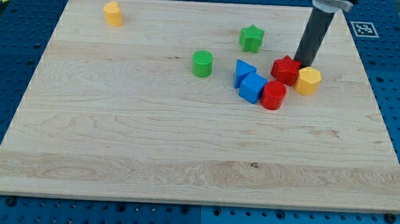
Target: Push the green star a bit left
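Observation:
The green star lies on the wooden board toward the view's top, right of centre. My tip is at the lower end of the dark rod, to the star's right and a little below it. The tip is down near the table, against or nearly against the sides of the red star and the yellow hexagonal block. There is a gap of board between the tip and the green star.
A green cylinder stands left of and below the green star. A blue triangular block, a blue cube and a red cylinder cluster below it. A yellow block sits at the view's top left.

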{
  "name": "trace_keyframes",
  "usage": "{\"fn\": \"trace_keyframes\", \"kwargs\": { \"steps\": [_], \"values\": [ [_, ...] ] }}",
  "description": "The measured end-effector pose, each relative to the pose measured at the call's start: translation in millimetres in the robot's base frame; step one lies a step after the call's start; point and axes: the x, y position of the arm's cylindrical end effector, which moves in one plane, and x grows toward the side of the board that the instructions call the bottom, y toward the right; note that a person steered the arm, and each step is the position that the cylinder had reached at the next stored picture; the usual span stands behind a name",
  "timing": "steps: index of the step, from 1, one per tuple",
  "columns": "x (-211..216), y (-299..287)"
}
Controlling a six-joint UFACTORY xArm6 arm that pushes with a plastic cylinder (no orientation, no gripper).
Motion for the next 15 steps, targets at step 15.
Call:
{"fn": "trace_keyframes", "kwargs": {
  "steps": [15],
  "values": [
    [-33.4,-103.0]
  ]
}}
